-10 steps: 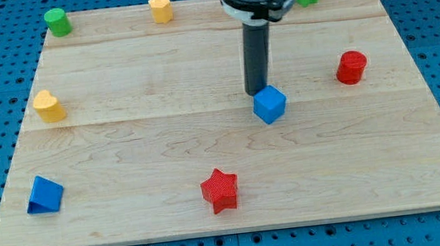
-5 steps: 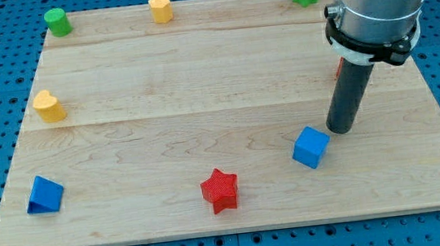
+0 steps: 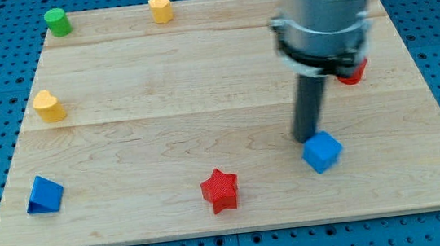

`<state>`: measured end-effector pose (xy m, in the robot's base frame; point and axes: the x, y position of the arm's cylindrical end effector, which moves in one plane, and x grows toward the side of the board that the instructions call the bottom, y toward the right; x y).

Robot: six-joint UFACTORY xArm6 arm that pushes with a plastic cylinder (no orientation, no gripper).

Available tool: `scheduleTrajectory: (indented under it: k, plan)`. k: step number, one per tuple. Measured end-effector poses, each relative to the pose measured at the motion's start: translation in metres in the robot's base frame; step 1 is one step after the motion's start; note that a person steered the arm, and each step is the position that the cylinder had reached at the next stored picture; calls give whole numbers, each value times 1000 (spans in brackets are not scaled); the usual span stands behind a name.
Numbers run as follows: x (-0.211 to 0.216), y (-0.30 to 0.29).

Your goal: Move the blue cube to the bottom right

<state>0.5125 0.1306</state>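
The blue cube point(image 3: 322, 151) lies on the wooden board point(image 3: 164, 137), right of centre toward the view's bottom. My tip point(image 3: 306, 137) stands just at the cube's upper left corner, touching or nearly touching it. The arm's grey body hides the board's top right part.
A red star point(image 3: 220, 190) lies left of the cube. A blue triangular block point(image 3: 45, 195) sits at the bottom left. A yellow block point(image 3: 49, 106) is at the left, a green cylinder point(image 3: 56, 21) and a yellow block point(image 3: 160, 8) at the top. A red block point(image 3: 353, 71) peeks out behind the arm.
The blue cube has moved down and to the right, from mid-board toward the bottom right. My tip swung right past it, then came back left to its upper left corner.
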Motion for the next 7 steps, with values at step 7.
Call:
scheduleTrajectory:
  k: [7]
  plan:
    - [96,-51]
